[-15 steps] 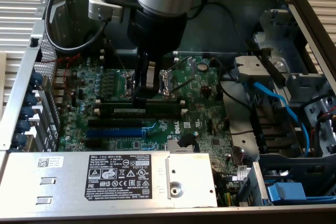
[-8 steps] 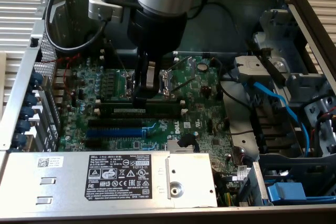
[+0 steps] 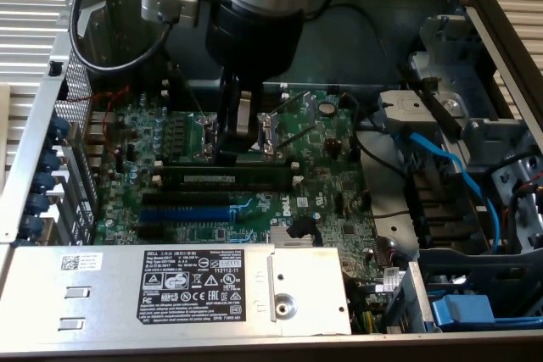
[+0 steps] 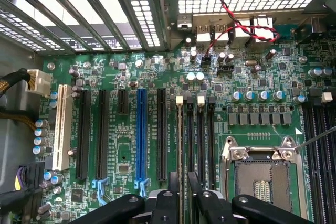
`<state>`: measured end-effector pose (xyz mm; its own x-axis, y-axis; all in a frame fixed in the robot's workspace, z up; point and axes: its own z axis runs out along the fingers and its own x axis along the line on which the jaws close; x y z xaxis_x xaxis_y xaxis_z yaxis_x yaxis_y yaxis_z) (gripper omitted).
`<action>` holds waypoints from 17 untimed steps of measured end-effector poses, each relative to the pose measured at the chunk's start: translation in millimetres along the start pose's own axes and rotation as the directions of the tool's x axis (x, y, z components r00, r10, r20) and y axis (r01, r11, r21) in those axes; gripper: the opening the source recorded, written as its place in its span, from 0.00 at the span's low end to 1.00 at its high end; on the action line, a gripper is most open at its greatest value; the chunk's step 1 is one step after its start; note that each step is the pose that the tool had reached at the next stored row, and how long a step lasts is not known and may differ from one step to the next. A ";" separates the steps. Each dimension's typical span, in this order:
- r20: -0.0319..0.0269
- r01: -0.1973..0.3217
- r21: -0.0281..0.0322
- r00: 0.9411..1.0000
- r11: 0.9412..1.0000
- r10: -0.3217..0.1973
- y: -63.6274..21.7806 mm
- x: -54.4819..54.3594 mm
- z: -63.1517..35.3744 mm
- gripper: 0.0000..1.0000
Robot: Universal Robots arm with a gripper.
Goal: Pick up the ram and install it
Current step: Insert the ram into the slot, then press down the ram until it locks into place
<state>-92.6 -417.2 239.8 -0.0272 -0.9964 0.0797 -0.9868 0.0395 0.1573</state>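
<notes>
- Gripper [image 3: 227, 155] hangs straight down over the board [image 3: 331, 167], jaws apart, clasping nothing I can see
- Ram [image 3: 233, 178] stands on edge in a slot near the board's middle, directly under the fingertips and a touch toward the exterior view's bottom
- Its long axis runs from the exterior view's left to its right, alongside the black slots [image 3: 191, 197] just beside it
- In the wrist view the fingers [image 4: 167, 203] sit one on each flat side of the ram's thin top edge, which runs straight away from them
- Whether the pads touch the ram, I cannot tell
- The ram looks level, so likely seated or nearly so
</notes>
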 end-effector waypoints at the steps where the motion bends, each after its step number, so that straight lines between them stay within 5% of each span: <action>1: 0.000 0.000 0.000 1.000 1.000 0.000 0.0 0.0 0.0 0.20; 15: 0.000 0.000 0.000 1.000 1.000 0.000 0.0 0.1 -0.1 0.20; 17: 0.000 0.000 0.000 1.000 1.000 0.000 0.0 0.0 -0.1 0.12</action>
<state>-92.6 -417.2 239.9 -0.0272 -0.9964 0.0799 -0.9867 0.0395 0.1574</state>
